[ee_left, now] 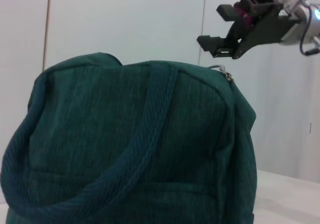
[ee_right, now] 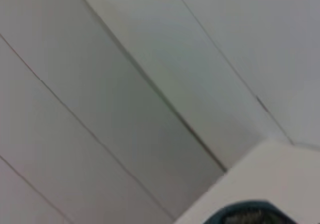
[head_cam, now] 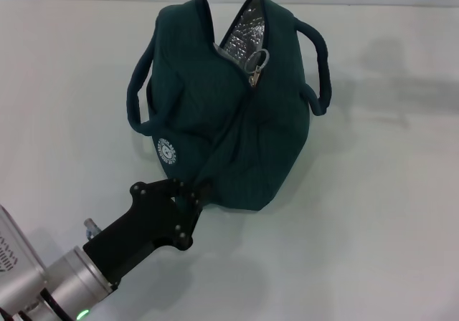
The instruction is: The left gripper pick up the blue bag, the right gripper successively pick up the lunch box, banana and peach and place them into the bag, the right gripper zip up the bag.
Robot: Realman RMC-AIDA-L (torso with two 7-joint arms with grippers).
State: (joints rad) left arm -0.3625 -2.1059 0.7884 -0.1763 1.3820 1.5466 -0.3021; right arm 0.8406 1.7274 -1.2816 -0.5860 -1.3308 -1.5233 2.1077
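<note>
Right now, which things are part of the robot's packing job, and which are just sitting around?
Part of the job:
- blue bag, partly unzipped, foil lining showing
- zipper pull at the bag's opening
- left hand, pinching the bag's lower fabric
- right hand, open, hovering above the bag

Just there:
- white table

No lunch box, banana or peach in view.

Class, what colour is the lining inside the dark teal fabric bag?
Shiny silver foil lining, seen best in the head view.

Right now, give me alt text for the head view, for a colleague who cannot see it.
The left end effector pinches the lower edge of the blue bag, which sits on the white table. The bag's zipper is partly open, showing foil lining.
</note>
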